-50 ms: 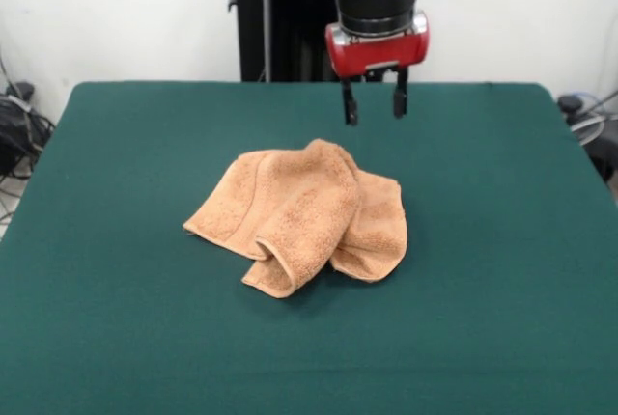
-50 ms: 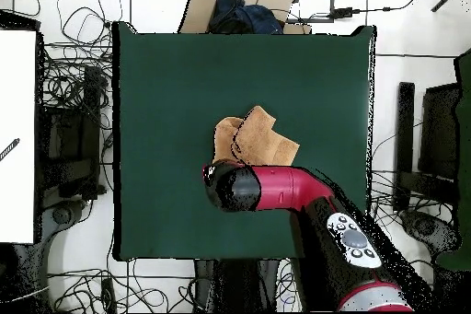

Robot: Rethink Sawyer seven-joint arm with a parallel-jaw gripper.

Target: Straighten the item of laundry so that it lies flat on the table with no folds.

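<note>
The item of laundry (image 1: 301,214), a peach-orange terry towel, lies crumpled in folded layers near the middle of the dark green table (image 1: 116,174). One fold rolls over toward the front, and a lobe sticks out to the right. My gripper (image 1: 374,103) hangs open in the air above and just behind the towel's far edge, holding nothing. In the overhead view the towel (image 2: 259,139) shows just beyond the arm's black wrist (image 2: 225,187), which hides the gripper and the towel's nearest part.
The red and black arm (image 2: 304,200) reaches in over the table's lower right part. Cables and equipment (image 2: 64,126) crowd the floor beside the table. A cardboard box (image 2: 241,5) stands past the far table edge.
</note>
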